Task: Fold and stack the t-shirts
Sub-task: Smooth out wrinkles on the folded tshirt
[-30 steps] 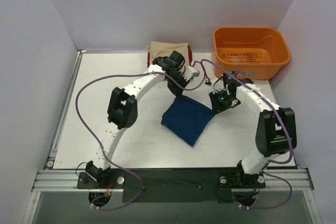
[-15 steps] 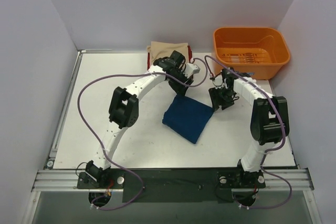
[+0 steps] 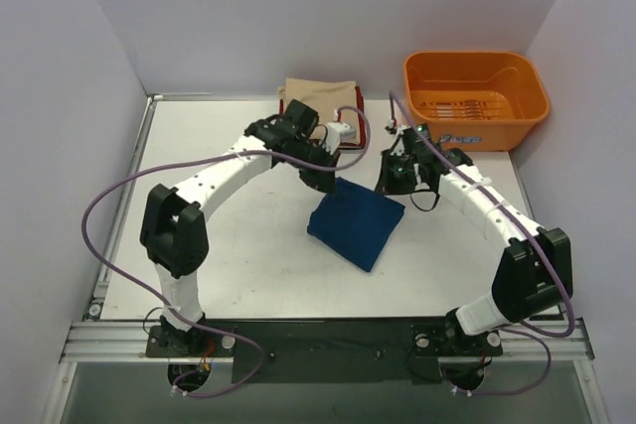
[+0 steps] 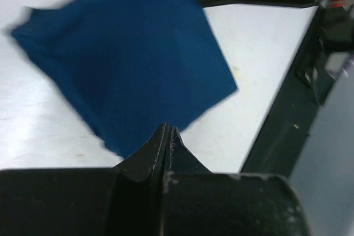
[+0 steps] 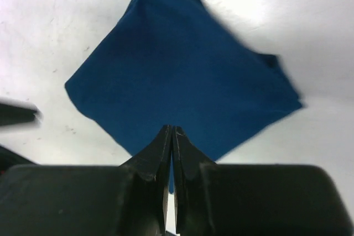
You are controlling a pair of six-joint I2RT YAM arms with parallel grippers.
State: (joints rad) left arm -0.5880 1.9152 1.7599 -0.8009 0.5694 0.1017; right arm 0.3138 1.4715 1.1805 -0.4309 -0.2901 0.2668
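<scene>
Both arms have lifted up from the blue t-shirt [image 3: 356, 223], left fingers [image 4: 157, 147] and right fingers [image 5: 160, 147] pressed together. It lies folded, not yet on the beige t-shirt [image 3: 316, 93].

At the far edge of the table [image 3: 248, 245], the beige t-shirt [image 3: 316, 92] is partly covered by the left arm [image 3: 224, 171], and only a sliver of what seems a red t-shirt [image 3: 357, 106] is shown. The dark blue t-shirt [image 4: 127, 53] is blurred at its edges in the left wrist view.

Pale lavender panel walls [image 3: 298, 7] box in a flat white tabletop [image 3: 258, 275]; a silver metal rail [image 3: 109, 341] lines its near edge.
</scene>
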